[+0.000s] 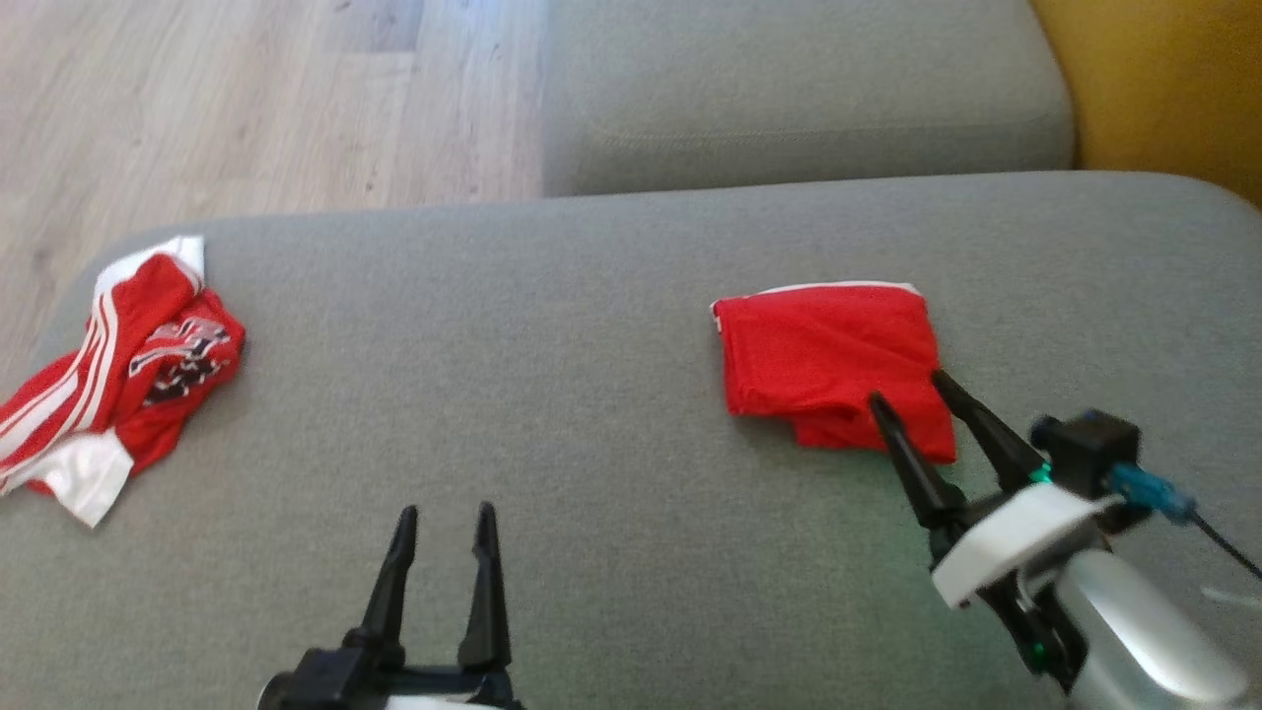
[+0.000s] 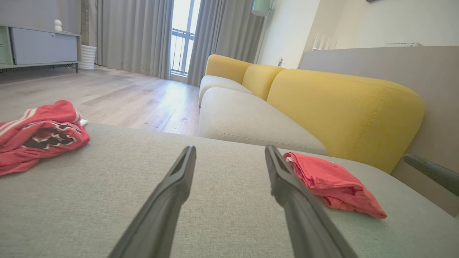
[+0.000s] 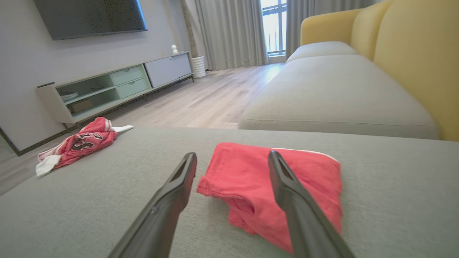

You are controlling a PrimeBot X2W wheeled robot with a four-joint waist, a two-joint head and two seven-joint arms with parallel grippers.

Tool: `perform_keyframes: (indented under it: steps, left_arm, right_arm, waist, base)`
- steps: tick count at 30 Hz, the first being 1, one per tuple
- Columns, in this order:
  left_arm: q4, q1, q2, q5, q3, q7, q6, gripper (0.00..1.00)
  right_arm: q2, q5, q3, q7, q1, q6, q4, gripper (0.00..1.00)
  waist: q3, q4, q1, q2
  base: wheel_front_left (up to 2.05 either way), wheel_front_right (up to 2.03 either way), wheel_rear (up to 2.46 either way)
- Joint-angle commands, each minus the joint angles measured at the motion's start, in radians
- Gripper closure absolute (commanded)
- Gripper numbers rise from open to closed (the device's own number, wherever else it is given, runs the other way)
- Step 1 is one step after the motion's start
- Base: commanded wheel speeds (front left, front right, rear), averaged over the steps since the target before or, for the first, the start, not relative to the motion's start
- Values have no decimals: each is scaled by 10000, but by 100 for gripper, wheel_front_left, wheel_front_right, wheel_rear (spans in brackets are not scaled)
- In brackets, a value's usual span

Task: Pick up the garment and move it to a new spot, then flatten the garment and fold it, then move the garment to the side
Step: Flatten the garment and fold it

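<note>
Fingers of the left end effector [image 1: 446, 513] stand spread and empty at the bottom of the head view, left of centre, over the grey sofa seat [image 1: 592, 394]. At lower right, the right end effector [image 1: 907, 388] is likewise spread and grips nothing, its tips at the lower right corner of the folded red garment [image 1: 823, 355], which lies flat right of centre. A crumpled red-and-white jersey [image 1: 118, 385] sits at the left edge, with wooden floor [image 1: 246, 99] and a second seat cushion [image 1: 789, 99] across the top.

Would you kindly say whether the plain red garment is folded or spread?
Folded: the plain red garment lies as a compact rectangle with layered edges showing.
</note>
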Motion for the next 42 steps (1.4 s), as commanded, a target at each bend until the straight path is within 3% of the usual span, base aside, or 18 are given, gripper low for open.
perform_keyframes:
  steps: [1,7,17,42]
  left_arm:
    - [-401,-201,-36,114,439,-97,77,0]
    - [-515,367,-36,265,919,-97,142,0]
    - [-661,1093,-36,1001,1427,-97,294,0]
    - [-181,1023,-36,1056,1419,-97,505,0]
  right_arm:
    - [-5,-281,-293,-170,58,-9,-287,0]
    - [875,-1517,-1908,-211,1521,-9,-1112,0]
    - [1760,-2817,-2979,-214,3101,-9,-2109,0]
    - [1994,-3002,-3283,-216,3222,-9,-2125,0]
  waist:
    - [-166,-136,1,-1]
    - [-473,-253,1,-1]
    - [-726,-339,1,-1]
    - [-582,-517,1,-1]
  base:
    - [0,0,0]
    - [0,0,0]
    - [0,0,0]
    - [0,0,0]
